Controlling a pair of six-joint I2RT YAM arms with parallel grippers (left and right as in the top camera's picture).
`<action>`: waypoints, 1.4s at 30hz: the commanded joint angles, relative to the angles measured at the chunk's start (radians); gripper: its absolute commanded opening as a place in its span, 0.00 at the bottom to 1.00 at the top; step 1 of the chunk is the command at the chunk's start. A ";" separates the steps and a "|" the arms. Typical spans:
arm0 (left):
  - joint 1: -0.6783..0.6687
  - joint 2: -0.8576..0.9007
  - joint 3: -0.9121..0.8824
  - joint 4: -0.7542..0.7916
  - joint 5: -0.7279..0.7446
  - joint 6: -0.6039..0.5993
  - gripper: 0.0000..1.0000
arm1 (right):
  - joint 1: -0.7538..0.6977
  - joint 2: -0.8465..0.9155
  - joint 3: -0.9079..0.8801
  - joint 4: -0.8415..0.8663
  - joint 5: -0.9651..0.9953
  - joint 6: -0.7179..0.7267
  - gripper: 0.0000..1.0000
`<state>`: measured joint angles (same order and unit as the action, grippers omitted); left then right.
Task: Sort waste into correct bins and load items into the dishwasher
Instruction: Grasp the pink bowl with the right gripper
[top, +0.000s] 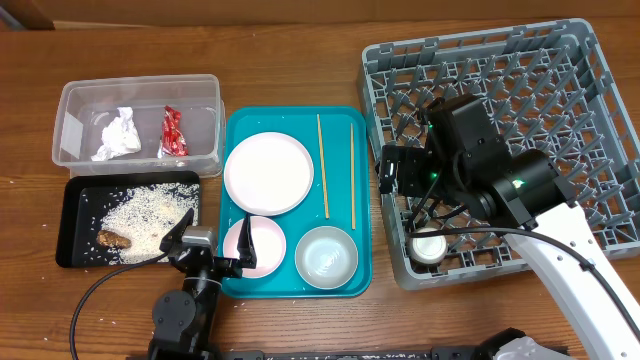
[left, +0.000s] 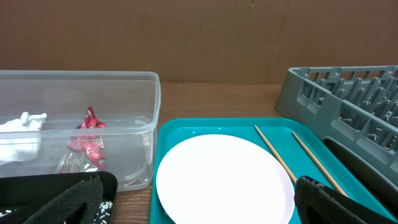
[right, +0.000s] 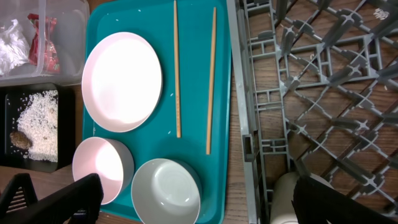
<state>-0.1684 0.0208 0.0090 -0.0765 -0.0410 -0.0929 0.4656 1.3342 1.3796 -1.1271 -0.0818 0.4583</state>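
Two chopsticks (top: 321, 165) lie side by side on the teal tray (top: 337, 150), long axes pointing away from the robot, just left of the right tool (top: 386, 172), which is spread wide and nearer. Left tool (top: 210, 250), wide too, sits by a bowl (top: 255, 245).

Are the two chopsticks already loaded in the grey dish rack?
No, both chopsticks lie on the teal tray, between the white plate and the dish rack.

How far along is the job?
Waste looks sorted: tissue and wrapper in the clear tub, rice and scrap on the black tray. Cup is in the rack. Left gripper and right gripper: jaws open, empty. Plate, two bowls, chopsticks left on the teal tray.
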 joint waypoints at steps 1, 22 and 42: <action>0.005 -0.002 -0.004 0.002 0.009 0.026 1.00 | 0.003 0.000 0.016 0.003 -0.002 -0.006 1.00; 0.005 -0.002 -0.004 0.002 0.009 0.026 1.00 | 0.216 0.132 0.015 0.162 -0.253 0.124 0.94; 0.005 -0.002 -0.003 0.002 0.009 0.026 1.00 | 0.423 0.565 0.015 0.410 -0.106 0.164 0.68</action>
<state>-0.1684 0.0208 0.0090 -0.0769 -0.0380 -0.0929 0.8845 1.8641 1.3804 -0.7399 -0.2058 0.5915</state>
